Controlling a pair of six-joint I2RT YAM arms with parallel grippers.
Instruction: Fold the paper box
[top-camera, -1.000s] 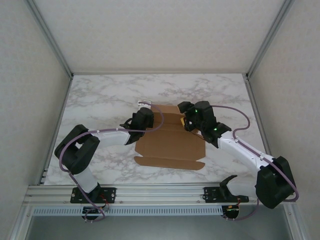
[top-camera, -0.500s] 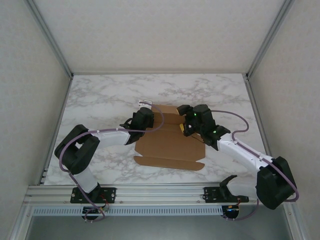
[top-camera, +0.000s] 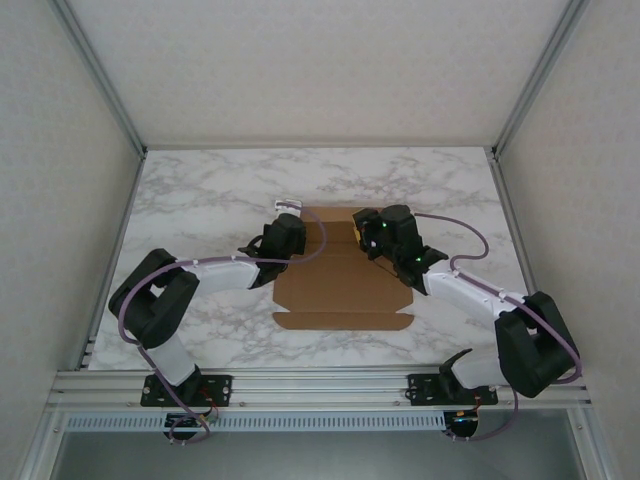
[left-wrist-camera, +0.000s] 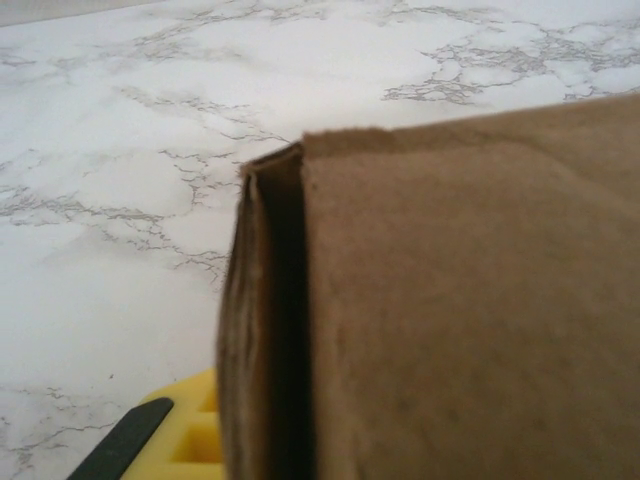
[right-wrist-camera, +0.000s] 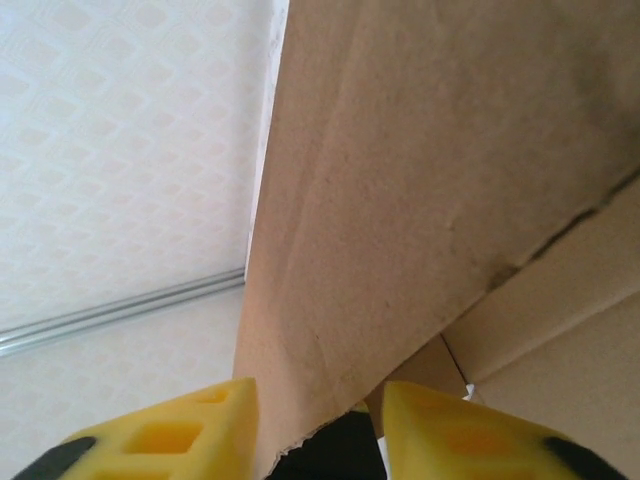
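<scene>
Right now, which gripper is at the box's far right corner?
The right gripper; the left gripper sits at the left edge of the box.

Matt brown cardboard, fibrous, slightly rough, raw-cut edges: paper box (top-camera: 340, 280). Smooth white-grey marble look, faint sheen: worktop (top-camera: 200, 200). Matt yellow plastic look: right jaws' pads (right-wrist-camera: 225, 420). Dull silver metal: frame rails (top-camera: 320, 385).

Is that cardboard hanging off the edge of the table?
No, the paper box lies mid-table, with marble tabletop showing beyond all its edges.
</scene>
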